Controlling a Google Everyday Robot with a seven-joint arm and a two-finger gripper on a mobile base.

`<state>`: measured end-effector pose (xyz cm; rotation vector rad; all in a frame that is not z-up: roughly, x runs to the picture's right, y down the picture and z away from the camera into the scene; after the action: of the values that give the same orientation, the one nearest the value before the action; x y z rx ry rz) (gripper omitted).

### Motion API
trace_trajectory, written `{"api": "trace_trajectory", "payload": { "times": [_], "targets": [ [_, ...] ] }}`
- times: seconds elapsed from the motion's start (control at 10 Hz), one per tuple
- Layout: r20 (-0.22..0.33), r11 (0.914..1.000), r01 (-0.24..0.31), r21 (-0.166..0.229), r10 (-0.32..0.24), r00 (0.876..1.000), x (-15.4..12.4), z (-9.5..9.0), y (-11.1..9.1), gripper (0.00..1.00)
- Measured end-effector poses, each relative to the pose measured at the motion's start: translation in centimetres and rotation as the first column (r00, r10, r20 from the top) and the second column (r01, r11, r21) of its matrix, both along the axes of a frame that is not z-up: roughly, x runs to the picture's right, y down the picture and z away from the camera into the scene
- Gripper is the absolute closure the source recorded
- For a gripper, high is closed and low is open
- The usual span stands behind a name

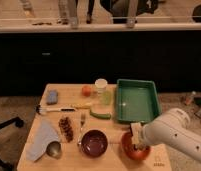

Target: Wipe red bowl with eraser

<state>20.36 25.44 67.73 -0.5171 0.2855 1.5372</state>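
The red bowl (130, 150) sits at the front right of the wooden table (69, 162), and its far and right side is covered by my arm. My gripper (136, 135) hangs over the bowl's far rim and reaches into it from the right. A small whitish block with a darker left edge (135, 131) shows at the gripper's tip. I cannot tell whether it is the eraser or part of the gripper. No other eraser shows on the table.
A dark maroon bowl (94, 142) stands just left of the red bowl. A green tray (137, 100) is behind it. A fork (82, 122), a green vegetable (100, 114), a pale cup (101, 89), an orange fruit (86, 90), a blue-grey pad (52, 96), a grey cloth (41, 140) and a metal cup (54, 148) lie further left.
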Motion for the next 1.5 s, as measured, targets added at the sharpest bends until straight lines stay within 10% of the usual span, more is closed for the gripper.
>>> {"api": "trace_trajectory", "payload": {
  "times": [1.0, 1.5],
  "targets": [
    [0.034, 0.9917, 0.108, -0.07, -0.106, 0.994, -6.7, 1.8, 2.9, 1.0],
    [-0.007, 0.9949, 0.073, -0.07, -0.074, 0.997, -2.5, -0.2, 4.0, 1.0]
  ]
}}
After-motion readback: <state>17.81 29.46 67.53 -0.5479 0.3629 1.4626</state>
